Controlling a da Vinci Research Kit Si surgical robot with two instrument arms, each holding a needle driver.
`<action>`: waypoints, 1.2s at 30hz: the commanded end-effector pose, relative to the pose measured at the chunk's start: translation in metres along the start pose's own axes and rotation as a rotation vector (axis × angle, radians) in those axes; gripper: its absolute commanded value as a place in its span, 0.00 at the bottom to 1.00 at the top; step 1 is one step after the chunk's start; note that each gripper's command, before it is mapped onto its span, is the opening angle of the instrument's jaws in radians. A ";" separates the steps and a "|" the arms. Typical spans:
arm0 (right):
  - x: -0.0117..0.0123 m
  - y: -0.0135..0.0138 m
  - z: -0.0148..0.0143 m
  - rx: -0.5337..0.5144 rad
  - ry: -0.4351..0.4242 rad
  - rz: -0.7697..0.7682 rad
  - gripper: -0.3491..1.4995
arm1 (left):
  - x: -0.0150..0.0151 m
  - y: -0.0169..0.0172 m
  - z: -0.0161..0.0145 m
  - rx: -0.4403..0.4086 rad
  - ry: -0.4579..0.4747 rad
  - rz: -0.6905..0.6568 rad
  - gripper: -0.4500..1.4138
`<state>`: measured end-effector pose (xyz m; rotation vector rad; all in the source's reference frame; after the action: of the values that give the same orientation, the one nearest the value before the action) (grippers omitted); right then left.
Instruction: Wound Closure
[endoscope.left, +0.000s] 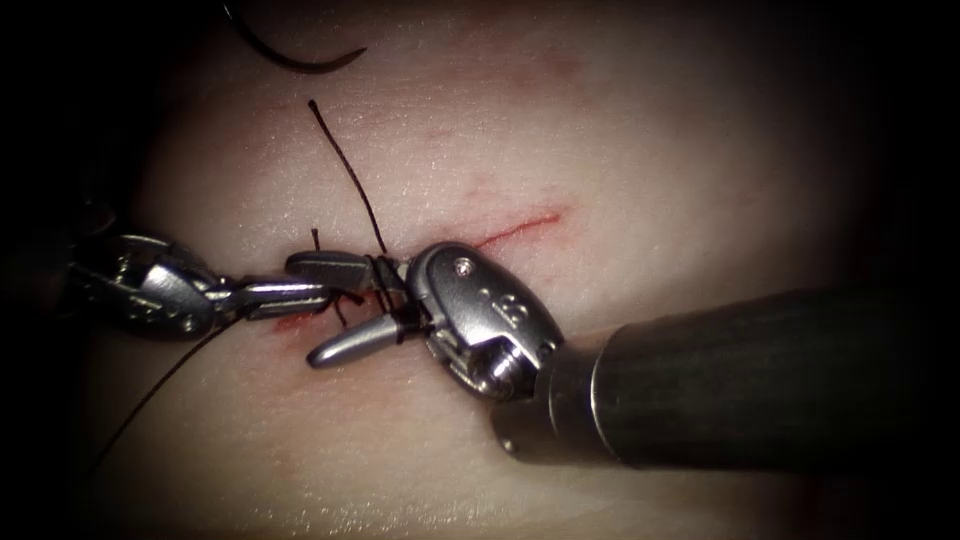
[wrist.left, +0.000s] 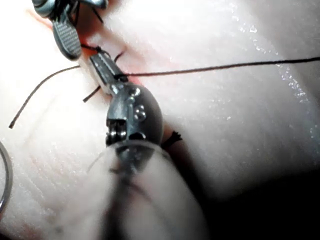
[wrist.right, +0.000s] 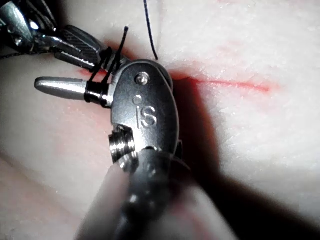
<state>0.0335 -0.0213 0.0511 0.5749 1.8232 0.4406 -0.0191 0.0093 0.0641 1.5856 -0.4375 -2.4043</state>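
Note:
The curved needle (endoscope.left: 292, 58) lies free on the tissue (endoscope.left: 620, 140) far above the tools, held by neither and not in the tissue. My left tool (endoscope.left: 300, 296) comes in from the left, jaws shut on the thread (wrist.left: 215, 68) at the cut's left end. Its tip sits between the open jaws of my right tool (endoscope.left: 305, 310), which has dark thread loops (endoscope.left: 385, 285) wound around both jaws near their hinge. A short thread tail (endoscope.left: 345, 170) rises from the knot site. In the right wrist view the loops (wrist.right: 100, 80) cross the open right tool (wrist.right: 55, 60).
The cut (endoscope.left: 520, 228) runs as a thin red line up and right from the tools, with red fluid (endoscope.left: 290, 322) under the jaws. A long thread strand (endoscope.left: 150, 390) trails down and left from the left tool. The right shaft (endoscope.left: 740, 375) covers the lower right tissue.

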 end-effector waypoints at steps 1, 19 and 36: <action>-0.0010 -0.0002 0.0002 -0.007 -0.007 -0.004 0.64 | 0.0000 0.0009 0.0010 -0.003 0.000 0.000 0.00; 0.0011 0.0016 -0.0002 -0.323 -0.112 -0.159 0.64 | 0.0049 0.0034 0.0004 0.221 -0.274 -0.036 0.00; 0.0012 0.0028 -0.0007 -0.457 -0.105 -0.179 0.63 | 0.0057 0.0056 0.0011 0.274 -0.322 -0.051 0.00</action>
<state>0.0325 -0.0176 0.0515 0.0948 1.5641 0.6834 -0.0219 0.0029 0.0609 1.3146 -0.8309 -2.7453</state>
